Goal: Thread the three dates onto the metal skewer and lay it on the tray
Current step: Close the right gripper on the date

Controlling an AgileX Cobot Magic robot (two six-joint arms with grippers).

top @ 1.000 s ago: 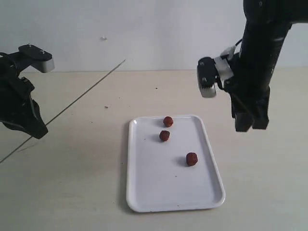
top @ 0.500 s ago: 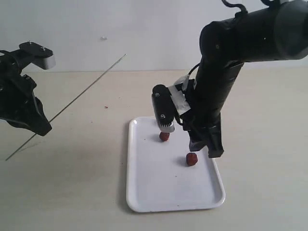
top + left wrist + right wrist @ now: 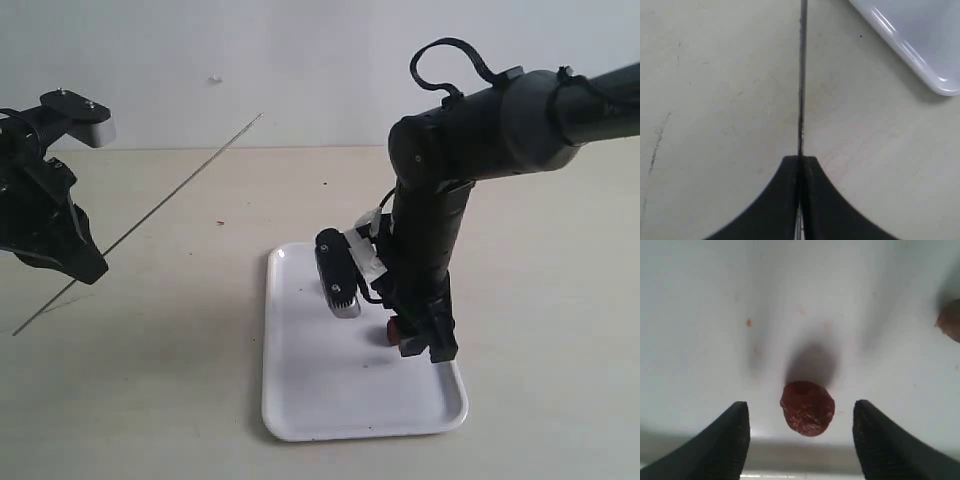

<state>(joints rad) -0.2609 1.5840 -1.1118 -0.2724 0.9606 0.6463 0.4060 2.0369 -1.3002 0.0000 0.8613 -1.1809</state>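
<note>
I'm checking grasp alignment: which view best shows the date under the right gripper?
The right wrist view: the date sits in full view between the open fingers of the right gripper. The exterior view shows only a reddish sliver of it behind the arm. The left wrist view shows no date.

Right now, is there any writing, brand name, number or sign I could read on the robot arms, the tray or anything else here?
None: no word, label, number or sign can be read in any view.
The white tray is blank.
The metal skewer and the date between the right jaws carry no marks.
The black left arm and right arm show no lettering or logo.
</note>
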